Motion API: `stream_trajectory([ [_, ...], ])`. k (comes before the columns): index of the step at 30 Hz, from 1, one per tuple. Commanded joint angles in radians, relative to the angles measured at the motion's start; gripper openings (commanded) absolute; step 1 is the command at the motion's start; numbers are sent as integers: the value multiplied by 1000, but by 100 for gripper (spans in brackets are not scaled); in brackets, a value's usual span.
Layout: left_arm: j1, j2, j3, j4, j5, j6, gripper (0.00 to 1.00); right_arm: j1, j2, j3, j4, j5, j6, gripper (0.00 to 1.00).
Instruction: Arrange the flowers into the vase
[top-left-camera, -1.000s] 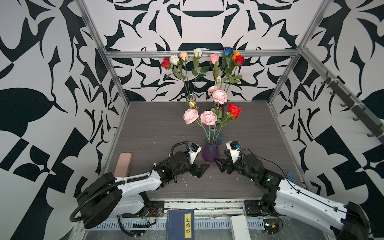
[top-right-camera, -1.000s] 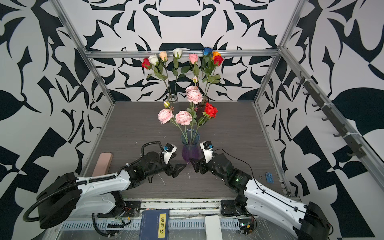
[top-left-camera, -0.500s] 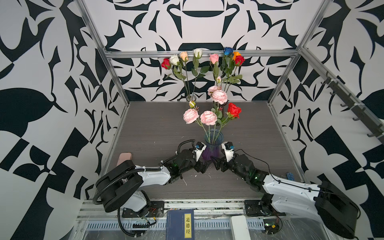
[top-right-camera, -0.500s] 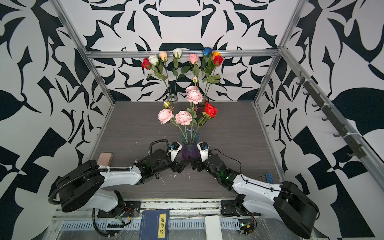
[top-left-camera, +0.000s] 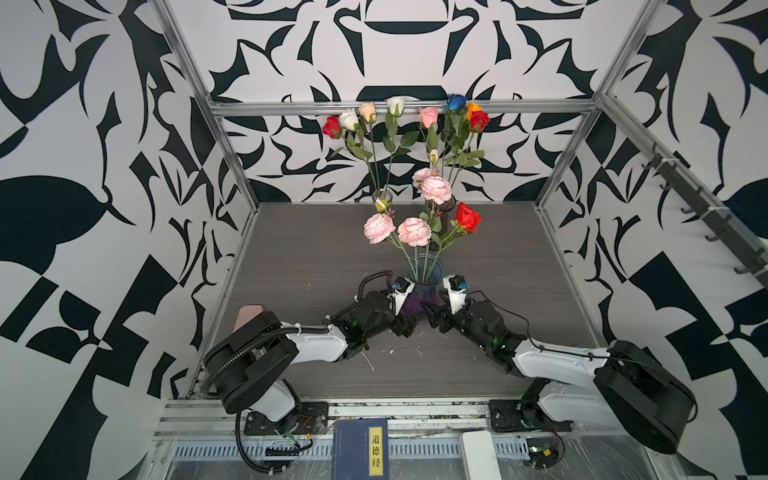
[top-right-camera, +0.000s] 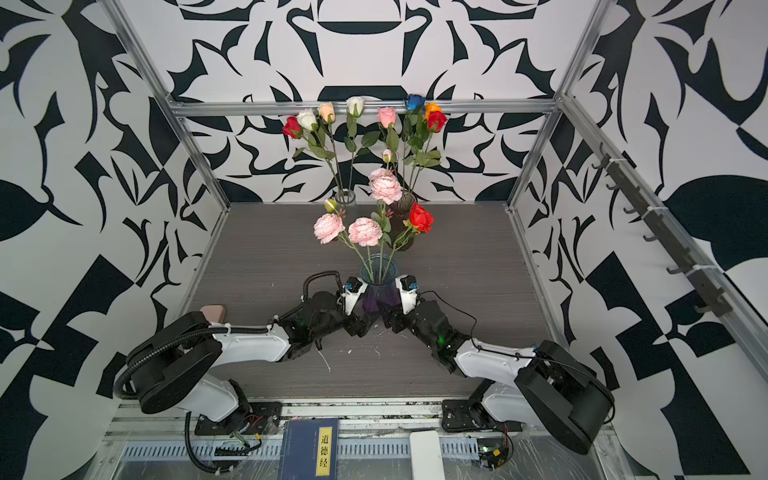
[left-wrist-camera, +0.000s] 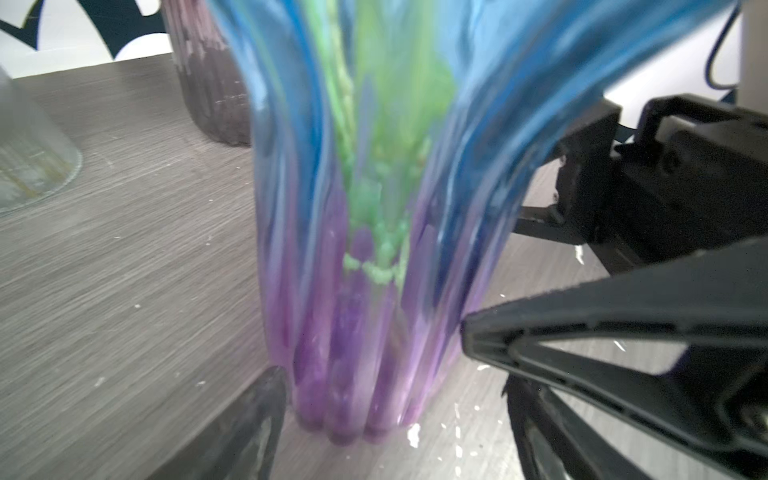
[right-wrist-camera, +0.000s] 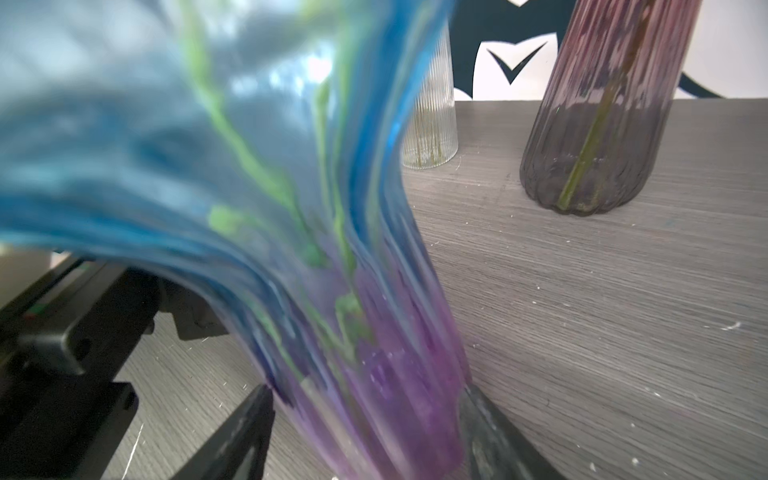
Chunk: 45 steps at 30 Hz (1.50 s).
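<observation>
- Since both my arms have reached in over the last second, the left gripper (left-wrist-camera: 370, 351) and right gripper (right-wrist-camera: 366, 390) now sit at the foot of the blue-and-purple vase (top-left-camera: 423, 282). A second ago they waited short of it, one to each side.
- Left hand: fingers apart, one on each side of the vase foot and close against the glass. They have narrowed since a second ago. Blur keeps me from telling whether they press yet.
- Right hand: same posture from the opposite side, fingers apart around the foot and also narrowing. Contact cannot be confirmed.
- In both top views the vase has shifted slightly toward the back, still on the near half of the tabletop (top-left-camera: 311, 249), midway between the left and right edges, upright.
- Flowers unchanged: frilly pink blooms (top-left-camera: 379, 227) and a red rose (top-left-camera: 467, 217) stand in this vase.
- The remaining roses (top-left-camera: 428, 117) stand in a clear ribbed vase (right-wrist-camera: 430, 124) and a dark vase (right-wrist-camera: 602, 124) at the far edge.
- Neither hand carries a stem, and I see none lying loose.
- Judgement: placing looks largely done. This step reads as a two-handed hold on the vase, to steady or shift it.
- Risk: the foot is narrow and the blooms top-heavy, so an uneven squeeze could tip it.
</observation>
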Motion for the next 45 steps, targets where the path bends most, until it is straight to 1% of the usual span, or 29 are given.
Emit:
stream_trajectory([
  [1,25,15,46,51,6,-8,86,-11,37,50,64,-54,8,73],
  [11,103,73,100,46,47,-24,86,-45,214,126,188,-112,67,72],
  [22,165,115,114,76,79,-51,86,-93,381,247,233,-205,111,71],
  [24,168,119,118,77,84,-52,82,-101,400,265,237,-220,119,70],
  [26,174,121,118,77,90,-52,82,-105,412,278,238,-228,124,69],
  [28,180,117,118,77,94,-51,82,-106,421,283,243,-233,127,71],
  [30,186,107,112,77,96,-52,82,-106,421,281,249,-232,129,78],
  [34,191,52,91,60,99,-52,83,-106,369,250,242,-211,119,87],
  [36,191,8,80,36,97,-52,84,-107,315,233,210,-198,105,89],
  [37,191,-24,73,18,94,-49,90,-108,278,224,181,-194,89,89],
  [38,191,-52,67,-3,88,-47,91,-109,242,216,152,-191,75,89],
  [42,193,-217,27,-105,52,-31,95,-117,29,156,6,-147,1,92],
  [45,198,-390,-8,-199,10,-20,98,-128,-180,129,-185,-93,-73,93],
])
